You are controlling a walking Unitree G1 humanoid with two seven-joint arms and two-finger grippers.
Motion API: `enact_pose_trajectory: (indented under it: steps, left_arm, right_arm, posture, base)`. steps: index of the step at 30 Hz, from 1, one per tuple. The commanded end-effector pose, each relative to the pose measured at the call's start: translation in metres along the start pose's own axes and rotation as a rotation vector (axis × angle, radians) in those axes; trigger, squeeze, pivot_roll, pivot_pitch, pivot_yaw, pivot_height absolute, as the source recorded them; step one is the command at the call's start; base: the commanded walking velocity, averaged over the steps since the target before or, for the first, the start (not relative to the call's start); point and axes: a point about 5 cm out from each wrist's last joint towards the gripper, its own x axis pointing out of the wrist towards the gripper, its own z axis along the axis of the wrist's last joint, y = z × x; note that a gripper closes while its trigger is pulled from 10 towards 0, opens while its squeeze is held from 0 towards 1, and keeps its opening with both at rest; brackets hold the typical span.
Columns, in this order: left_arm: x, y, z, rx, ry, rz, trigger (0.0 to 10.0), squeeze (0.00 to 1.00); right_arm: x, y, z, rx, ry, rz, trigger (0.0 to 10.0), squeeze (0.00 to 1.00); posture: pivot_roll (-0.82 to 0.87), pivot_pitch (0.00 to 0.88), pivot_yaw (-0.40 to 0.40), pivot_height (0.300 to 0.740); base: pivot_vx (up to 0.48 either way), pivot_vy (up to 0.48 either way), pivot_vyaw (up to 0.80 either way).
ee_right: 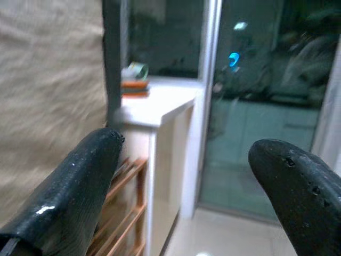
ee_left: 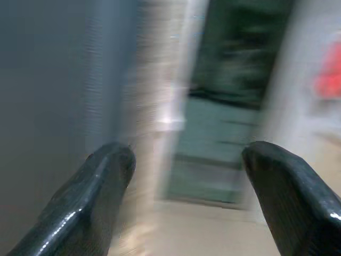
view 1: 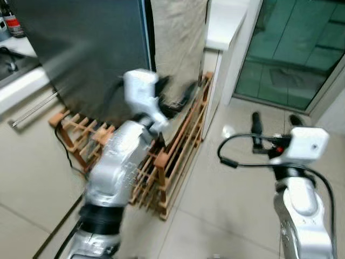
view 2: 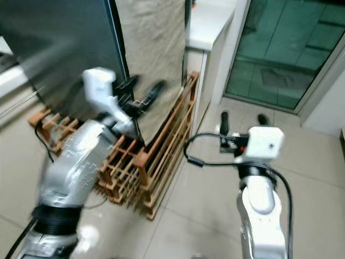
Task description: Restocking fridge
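Silver forearms fill the lower part of the left eye view. The left gripper point(view 1: 175, 97) is raised toward the edge of the tall dark grey fridge door point(view 1: 91, 48), just in front of the beige woven cloth point(view 1: 178, 43) hanging beside it; its black fingers are spread with nothing between them, which I judge to be a reach for the door edge to pull it open. The right gripper point(view 1: 274, 125) is held forward over the pale tiled floor point(view 1: 226, 189), well apart from the fridge, fingers parted and empty, probably parked out of the way. A low wooden slatted rack point(view 1: 161, 162) leans at the foot of the fridge, behind the left arm.

From the right eye view the same layout shows: the left gripper is near the fridge's dark edge point(view 2: 116, 43), whether touching it I cannot tell through the blur, and a white counter point(view 2: 207, 24) stands beyond the cloth beside a green-tinted glass door point(view 2: 280, 48).

Along the left wrist view, two black fingers point(ee_left: 96, 186) stand wide apart around empty, smeared background, with the grey fridge surface to one side.

Along the right wrist view, the fingers point(ee_right: 80, 186) are likewise wide apart, looking toward the white counter, which carries a small stack of coloured items point(ee_right: 134, 82) too small to identify. No goods to restock can be made out.
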Motion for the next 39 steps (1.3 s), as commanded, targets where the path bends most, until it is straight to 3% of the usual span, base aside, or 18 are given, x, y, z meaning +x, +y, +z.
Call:
enact_pose_trajectory:
  steps: [1,2,5,8,12,15,17,20,22,24,29,31,32,33,36,39]
  left_arm:
    - [0.001,-0.003,0.008,0.022,-0.021,0.011,10.0,0.0]
    - [-0.012,0.012,0.007,0.131,-0.027,0.152,10.0,0.0]
    - [-0.019,0.023,0.002,0.206,-0.028,0.271,10.0,0.0]
    - [-0.015,0.024,-0.002,0.177,-0.022,0.279,10.0,0.0]
    - [-0.009,0.019,0.001,0.176,-0.046,0.235,10.0,0.0]
    - [-0.02,0.03,0.021,0.074,-0.183,0.34,10.0,0.0]
    - [-0.026,0.031,0.031,0.11,-0.244,0.363,10.0,0.0]
    - [-0.021,0.022,0.029,0.164,-0.221,0.348,10.0,0.0]
    - [-0.018,0.018,0.025,0.137,-0.208,0.341,10.0,0.0]
    - [-0.013,0.011,0.021,0.161,-0.188,0.308,10.0,0.0]
    - [-0.011,0.006,0.026,0.131,-0.213,0.262,10.0,0.0]
    - [-0.01,0.001,0.036,0.097,-0.266,0.232,10.0,0.0]
    - [-0.008,-0.001,0.047,0.104,-0.326,0.226,10.0,0.0]
    - [-0.008,-0.001,0.047,0.104,-0.326,0.226,10.0,0.0]
    - [-0.002,-0.004,0.067,0.135,-0.412,0.212,10.0,0.0]
    - [0.002,-0.006,0.074,0.139,-0.441,0.195,10.0,0.0]
  right_arm:
    - [0.0,0.0,0.007,0.004,-0.034,-0.012,10.0,0.0]
    - [-0.003,-0.005,0.013,0.008,-0.086,-0.052,10.0,0.0]
    - [-0.003,-0.011,0.008,0.004,-0.095,-0.099,10.0,0.0]
    - [0.001,-0.01,0.002,0.011,-0.08,-0.109,10.0,0.0]
    - [0.007,0.0,-0.002,-0.034,-0.084,-0.032,10.0,0.0]
    - [0.01,0.0,0.013,-0.097,-0.192,0.001,10.0,0.0]
    - [0.01,-0.003,0.018,-0.076,-0.215,-0.013,10.0,0.0]
    - [0.011,-0.005,0.012,-0.043,-0.177,-0.029,10.0,0.0]
    - [0.013,-0.005,0.01,-0.041,-0.17,-0.038,10.0,0.0]
    - [0.017,-0.006,0.011,-0.057,-0.172,-0.051,10.0,0.0]
    - [0.022,-0.006,0.013,-0.077,-0.185,-0.049,10.0,0.0]
    - [0.027,-0.005,0.021,-0.094,-0.221,-0.042,10.0,0.0]
    - [0.033,-0.001,0.038,-0.118,-0.307,-0.018,10.0,0.0]
    - [0.033,-0.001,0.038,-0.118,-0.307,-0.018,10.0,0.0]
    - [0.045,0.005,0.072,-0.124,-0.451,0.005,10.0,0.0]
    - [0.049,0.009,0.084,-0.122,-0.498,0.015,10.0,0.0]
  posture:
    - [-0.14,0.01,0.045,0.74]
    - [-0.13,0.002,0.057,0.74]
    - [-0.12,0.0,0.062,0.74]
    - [-0.12,0.0,0.059,0.74]
    - [-0.12,0.0,0.049,0.74]
    - [-0.12,0.0,0.035,0.74]
    - [-0.11,0.0,0.02,0.74]
    - [-0.11,0.0,0.013,0.74]
    - [-0.11,0.0,0.01,0.74]
    - [-0.12,0.0,0.009,0.74]
    - [-0.12,0.0,0.011,0.74]
    - [-0.12,0.0,0.011,0.74]
    - [-0.12,0.0,0.011,0.74]
    - [-0.12,0.0,0.011,0.74]
    - [-0.12,0.0,0.008,0.74]
    - [-0.12,0.0,0.006,0.74]
  base:
    - [0.0,0.0,0.0]
    - [0.0,0.0,0.0]
    - [0.0,0.0,0.0]
    - [0.0,0.0,0.0]
    - [0.0,0.0,0.0]
    - [0.0,0.0,0.0]
    - [0.0,0.0,0.0]
    - [0.0,0.0,0.0]
    - [0.0,0.0,0.0]
    - [0.0,0.0,0.0]
    - [0.0,0.0,0.0]
    - [0.142,0.0,0.0]
    - [0.352,0.326,0.0]
    - [0.352,0.326,0.0]
    - [0.315,0.361,0.0]
    - [0.317,0.36,0.0]
